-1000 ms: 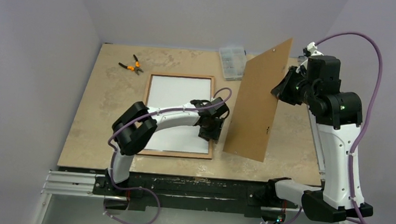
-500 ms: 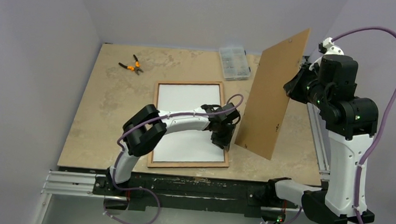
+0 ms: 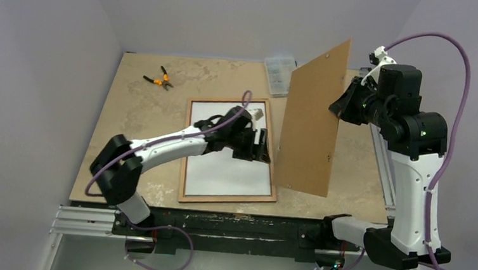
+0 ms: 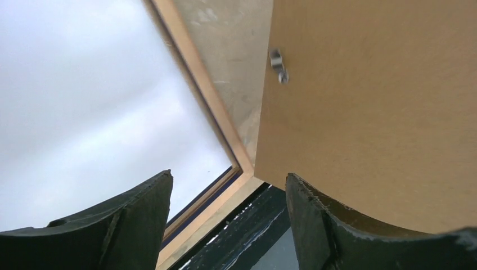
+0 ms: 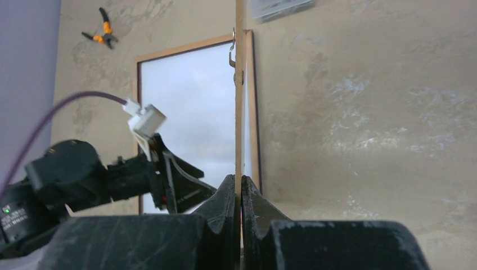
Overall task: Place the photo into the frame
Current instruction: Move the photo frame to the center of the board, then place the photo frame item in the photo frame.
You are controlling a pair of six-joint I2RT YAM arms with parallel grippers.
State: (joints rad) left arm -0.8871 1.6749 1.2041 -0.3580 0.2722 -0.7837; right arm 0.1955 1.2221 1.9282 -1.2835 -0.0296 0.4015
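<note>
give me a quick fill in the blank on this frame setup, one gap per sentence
The right gripper holds the brown board beside the frame's ___ rail. The left gripper hovers over the frame with jaws ___. The pliers have ___ handles.
Missing: right; open; orange.

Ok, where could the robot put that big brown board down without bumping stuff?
Biggest bare patch: the table right of the frame, under the raised board. A smaller strip lies at the back, between the pliers and the clear box. The middle is crowded: the left hand hovers over the frame, with the board upright right beside it.
</note>
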